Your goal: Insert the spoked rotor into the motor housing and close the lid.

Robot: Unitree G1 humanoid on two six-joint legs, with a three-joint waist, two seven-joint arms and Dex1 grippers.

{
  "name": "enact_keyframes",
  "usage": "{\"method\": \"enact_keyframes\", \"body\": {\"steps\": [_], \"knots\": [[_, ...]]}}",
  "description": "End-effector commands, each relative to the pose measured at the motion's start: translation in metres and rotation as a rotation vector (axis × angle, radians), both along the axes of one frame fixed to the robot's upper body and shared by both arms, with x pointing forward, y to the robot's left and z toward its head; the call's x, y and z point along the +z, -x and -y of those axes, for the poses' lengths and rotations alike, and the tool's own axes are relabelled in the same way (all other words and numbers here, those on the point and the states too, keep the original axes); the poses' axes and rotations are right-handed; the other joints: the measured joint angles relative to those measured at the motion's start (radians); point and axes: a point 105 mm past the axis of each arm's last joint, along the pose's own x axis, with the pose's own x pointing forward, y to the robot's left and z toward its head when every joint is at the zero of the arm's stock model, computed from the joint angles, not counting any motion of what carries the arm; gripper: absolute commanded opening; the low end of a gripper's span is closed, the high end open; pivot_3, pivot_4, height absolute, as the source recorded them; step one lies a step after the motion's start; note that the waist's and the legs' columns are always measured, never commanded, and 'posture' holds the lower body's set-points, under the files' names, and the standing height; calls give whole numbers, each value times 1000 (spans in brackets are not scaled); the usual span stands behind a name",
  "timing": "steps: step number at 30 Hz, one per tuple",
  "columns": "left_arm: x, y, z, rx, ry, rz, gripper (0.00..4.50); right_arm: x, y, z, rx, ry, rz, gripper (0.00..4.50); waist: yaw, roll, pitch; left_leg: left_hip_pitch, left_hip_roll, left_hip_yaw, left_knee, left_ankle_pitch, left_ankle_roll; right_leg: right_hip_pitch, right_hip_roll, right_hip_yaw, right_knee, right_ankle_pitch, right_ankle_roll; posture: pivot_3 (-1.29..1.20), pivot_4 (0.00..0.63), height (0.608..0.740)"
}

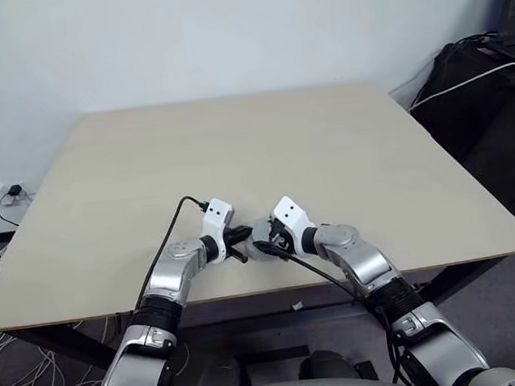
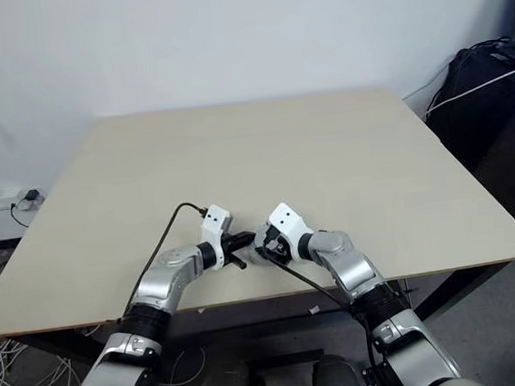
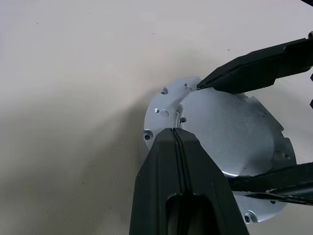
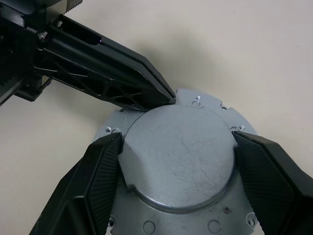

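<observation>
A round silver lid [image 4: 181,161], with a smooth raised cap and a flat flange dotted with small holes, lies face up on the table near its front edge [image 1: 261,247]. My right gripper [image 4: 177,141] is shut on the raised cap, one finger on each side. My left gripper [image 3: 173,133] is shut and empty, and its tip [image 4: 165,98] touches the rim of the cap from the other side. The motor housing under the lid is hidden, and so is the spoked rotor.
The beige table [image 1: 234,140] stretches away bare behind the grippers. Its front edge [image 1: 249,296] runs close below them. A black bag with cables [image 1: 486,107] stands off the right side. A wall socket [image 1: 7,192] and floor cables are on the left.
</observation>
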Motion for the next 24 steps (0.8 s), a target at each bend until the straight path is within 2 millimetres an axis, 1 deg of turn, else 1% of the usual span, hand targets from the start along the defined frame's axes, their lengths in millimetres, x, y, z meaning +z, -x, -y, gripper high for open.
{"method": "enact_keyframes", "body": {"steps": [1, 4, 5, 7, 11, 18, 21, 24], "knots": [[1, 1, 6, -30, -19, -3, 0, -14, 6, 8, -20, 39, -57, 3284, 0, 0, 0, 0, 0, 0, 0, 0, 0, 0, 0, 0, 0, 0, 0, 0, 0, 740], [0, 2, 6, -35, -21, -7, 0, -13, 7, 7, -15, 30, -60, 3284, 0, 0, 0, 0, 0, 0, 0, 0, 0, 0, 0, 0, 0, 0, 0, 0, 0, 740], [-1, 3, 6, -35, -22, -8, 0, -13, 6, 7, -18, 29, -59, 4017, 0, 0, 0, 0, 0, 0, 0, 0, 0, 0, -1, 0, 0, 0, 0, 0, 0, 740], [-2, 4, 6, -37, -22, -10, 0, -12, 7, 7, -18, 19, -63, 4464, 0, 0, 0, 0, 0, 0, 0, 0, 0, 0, -1, 0, 0, 0, 0, 0, 0, 740], [-3, 6, 5, -41, -23, -16, 0, -10, 6, 6, -21, 10, -58, 4464, 0, 0, 0, 0, 0, 0, 0, 0, 0, 0, -2, 0, 0, 0, 0, 0, 0, 740], [-4, 7, 4, -46, -21, -20, 0, 0, 2, 5, -30, -35, -32, 4464, 0, -1, 0, 0, 0, -1, 0, 0, 0, 0, -3, 0, -1, 0, 0, 0, 0, 740], [-4, 8, 5, -50, -19, -22, 0, 11, 2, 3, -23, -84, -16, 4464, 1, -1, 0, -1, 0, -1, -1, 0, 0, -1, -3, 0, -1, 0, 0, 0, 0, 740], [-4, 8, 5, -54, -17, -25, 0, 30, 5, -1, 16, -162, 4, 4464, 1, -1, 0, -2, 0, -1, -1, 0, 0, -2, -4, 1, -1, 0, 0, 0, 0, 740]]}}
